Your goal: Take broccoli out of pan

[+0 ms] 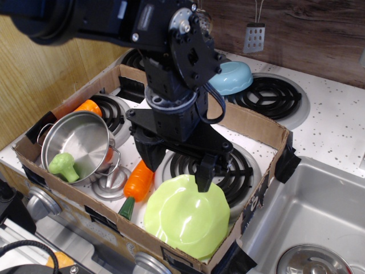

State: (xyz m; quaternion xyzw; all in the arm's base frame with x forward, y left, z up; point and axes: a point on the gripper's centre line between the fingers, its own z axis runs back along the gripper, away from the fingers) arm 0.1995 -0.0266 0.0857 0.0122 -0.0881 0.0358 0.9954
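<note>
The broccoli lies inside the tilted pan near the stove's left edge. The gripper hangs apart from it, above the plate, jaws spread and empty.

Dark wood-plank wall behind white speckled stovetop; metal slotted spatula hanging; steel sink at right; yellowish wood panel left.

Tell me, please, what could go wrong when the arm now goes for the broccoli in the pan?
The gripper hangs over the green plate, away from the broccoli, so it must cross the carrot and could knock it. The pan lies tipped on its side, so it might roll or slide when touched.
</note>
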